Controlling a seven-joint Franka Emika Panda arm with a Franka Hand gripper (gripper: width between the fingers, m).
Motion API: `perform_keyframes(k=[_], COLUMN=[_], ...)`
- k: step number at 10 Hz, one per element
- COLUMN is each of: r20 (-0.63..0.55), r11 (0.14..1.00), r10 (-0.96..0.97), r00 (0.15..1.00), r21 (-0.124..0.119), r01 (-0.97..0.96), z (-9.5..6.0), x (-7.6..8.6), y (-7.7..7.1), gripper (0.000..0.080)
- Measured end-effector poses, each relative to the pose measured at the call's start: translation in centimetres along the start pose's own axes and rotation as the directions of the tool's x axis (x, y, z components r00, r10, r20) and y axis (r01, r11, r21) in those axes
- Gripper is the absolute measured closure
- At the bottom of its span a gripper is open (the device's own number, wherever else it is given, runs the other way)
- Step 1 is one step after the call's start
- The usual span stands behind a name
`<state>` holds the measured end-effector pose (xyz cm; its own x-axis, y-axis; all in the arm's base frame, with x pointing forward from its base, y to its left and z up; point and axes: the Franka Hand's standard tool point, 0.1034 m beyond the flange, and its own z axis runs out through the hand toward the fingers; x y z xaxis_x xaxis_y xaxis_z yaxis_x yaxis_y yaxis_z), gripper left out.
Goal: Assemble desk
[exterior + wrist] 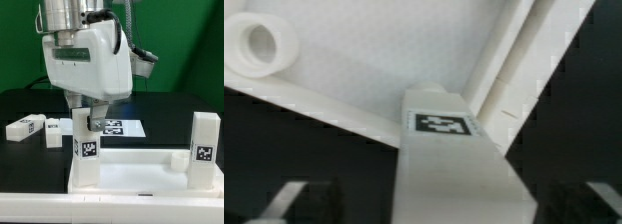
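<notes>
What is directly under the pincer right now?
An upright tagged leg stands within the open pincer, at a corner of the tabletop. Its joint with the tabletop is covered by the leg itself.

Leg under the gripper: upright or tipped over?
Upright. The leg stands on end at a corner of the tabletop, its sides vertical. The gripper is open, with its fingers clear of the leg.

The marker board point(126, 127) lies flat on the black tabletop point(30, 104), with a green backdrop point(190, 50) behind it.
</notes>
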<state>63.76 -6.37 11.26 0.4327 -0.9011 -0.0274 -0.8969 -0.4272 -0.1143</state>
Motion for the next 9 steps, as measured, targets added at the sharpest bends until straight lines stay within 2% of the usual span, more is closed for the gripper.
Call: perform_keyframes(k=[1,2,4,9], r20=[-0.001,-0.012,-0.013,-0.003], r11=[0.998,0.987,0.936,0.708], r10=[-0.058,-0.159,-0.351,-0.705], r00=[0.998,0.987,0.936,0.709], r21=[-0.002,-0.018,-0.03,-0.044], r01=[0.058,0.159,0.35,0.705], z=[-0.01,-0.09,-0.1,-0.05], x=[-0.02,-0.11,-0.27,-0.31], y=[-0.01,-0.12,-0.25,-0.37], gripper=[0.0186,0.0161,0.0151,0.015])
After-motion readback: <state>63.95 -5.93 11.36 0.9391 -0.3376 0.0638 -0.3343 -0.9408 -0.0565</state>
